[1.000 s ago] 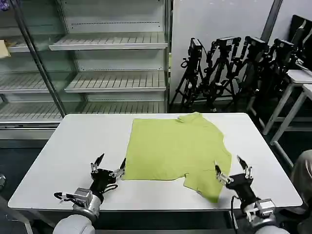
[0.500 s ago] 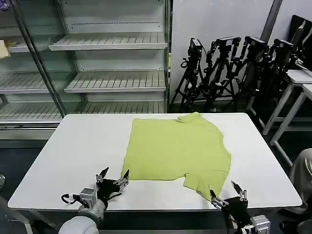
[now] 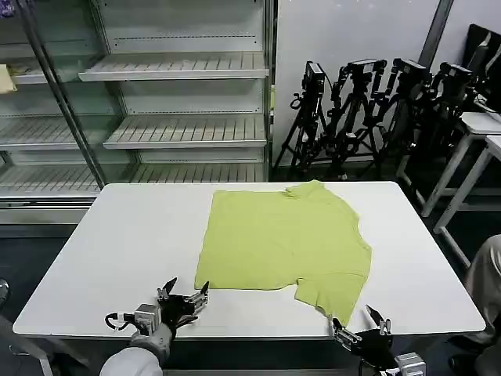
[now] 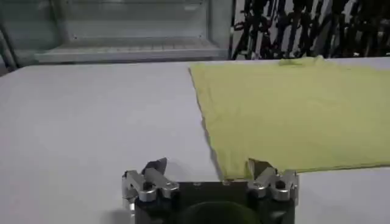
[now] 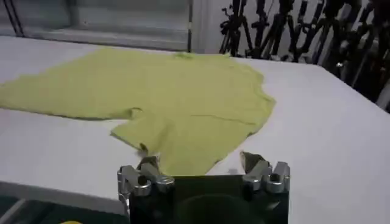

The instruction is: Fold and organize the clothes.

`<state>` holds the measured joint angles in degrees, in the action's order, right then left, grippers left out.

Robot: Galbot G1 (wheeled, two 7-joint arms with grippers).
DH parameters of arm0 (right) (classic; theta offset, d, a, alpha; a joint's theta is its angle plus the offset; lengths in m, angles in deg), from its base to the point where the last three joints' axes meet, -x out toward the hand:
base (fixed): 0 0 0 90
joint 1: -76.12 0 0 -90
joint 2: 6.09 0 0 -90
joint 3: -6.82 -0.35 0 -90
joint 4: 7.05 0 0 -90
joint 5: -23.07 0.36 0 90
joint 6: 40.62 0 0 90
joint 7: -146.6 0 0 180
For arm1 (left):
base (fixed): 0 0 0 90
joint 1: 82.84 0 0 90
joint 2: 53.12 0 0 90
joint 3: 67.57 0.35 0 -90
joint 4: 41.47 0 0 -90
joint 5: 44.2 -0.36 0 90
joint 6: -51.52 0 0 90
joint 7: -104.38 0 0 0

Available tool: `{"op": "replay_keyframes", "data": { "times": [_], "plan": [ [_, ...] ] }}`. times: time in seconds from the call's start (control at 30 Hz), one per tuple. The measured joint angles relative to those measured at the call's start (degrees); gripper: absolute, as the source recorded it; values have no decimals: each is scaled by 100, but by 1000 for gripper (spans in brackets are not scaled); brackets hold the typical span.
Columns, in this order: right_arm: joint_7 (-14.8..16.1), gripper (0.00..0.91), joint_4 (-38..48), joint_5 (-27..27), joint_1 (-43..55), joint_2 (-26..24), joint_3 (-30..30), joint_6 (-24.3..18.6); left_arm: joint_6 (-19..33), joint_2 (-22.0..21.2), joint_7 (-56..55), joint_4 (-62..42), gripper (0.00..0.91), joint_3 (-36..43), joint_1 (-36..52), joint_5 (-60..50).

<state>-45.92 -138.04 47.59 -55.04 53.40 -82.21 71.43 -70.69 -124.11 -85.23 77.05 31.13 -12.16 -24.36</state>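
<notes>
Pincers are sitting low at the near edge of the table (image 3: 94,258), the left pincer (image 3: 183,297) spread and empty just beside the near-left corner of the lime T-shirt (image 3: 286,243), the right pincer (image 3: 362,327) likewise released just short of the sleeve drooping toward the edge. Beyond them the shirt is lying flat, mid-table and slightly right, its long axis running left to right across the table. Each arm is facing its own near corner, at similar closeness.
</notes>
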Motion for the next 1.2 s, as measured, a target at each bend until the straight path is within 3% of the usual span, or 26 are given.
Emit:
{"op": "replay_keyframes", "data": {
  "times": [0.03,0.07,0.1,0.67,1.2],
  "plan": [
    [-2,101,0,19,4,2,10,18,-6,7,-2,-19,353,-7,14,7],
    [-3,0,0,36,11,2,20,34,-9,13,-4,-33,60,-7,19,10],
    [-7,0,2,56,16,1,29,51,-13,17,-5,-43,20,-2,21,10],
    [-75,0,75,352,176,-28,137,194,-37,-16,111,-111,20,72,26,13],
    [-37,0,59,221,436,-77,113,58,-87,-90,263,-104,10,83,147,-11]
  ]
}}
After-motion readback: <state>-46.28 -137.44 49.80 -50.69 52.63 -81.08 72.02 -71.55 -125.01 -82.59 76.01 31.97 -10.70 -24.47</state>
